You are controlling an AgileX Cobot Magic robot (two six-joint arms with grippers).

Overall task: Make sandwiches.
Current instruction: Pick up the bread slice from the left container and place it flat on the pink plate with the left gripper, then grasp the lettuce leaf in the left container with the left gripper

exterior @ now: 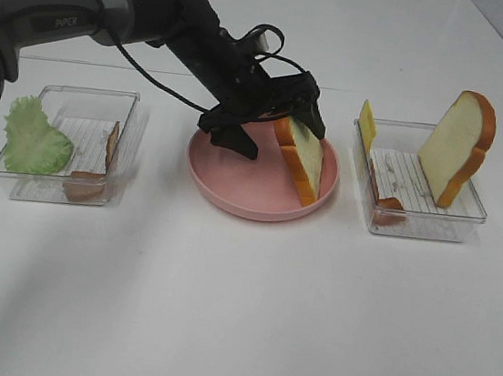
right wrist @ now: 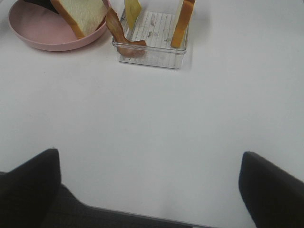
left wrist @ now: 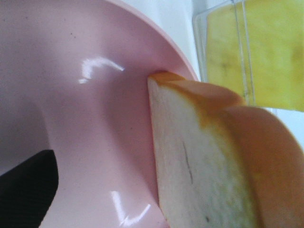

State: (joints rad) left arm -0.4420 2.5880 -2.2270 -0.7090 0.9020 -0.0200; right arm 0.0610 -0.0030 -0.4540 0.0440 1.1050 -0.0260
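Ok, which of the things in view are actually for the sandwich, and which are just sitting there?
Sandwich parts: leaning bread slice, upright bread slice, lettuce, cheese slice, left bacon, right bacon.

Just holders: pink plate, left clear tray, right clear tray.

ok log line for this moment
left pincer: open over pink plate | bread slice: in plate, tilted on edge | right pincer: open above table | lettuce: at left tray | cheese, second slice: in right tray
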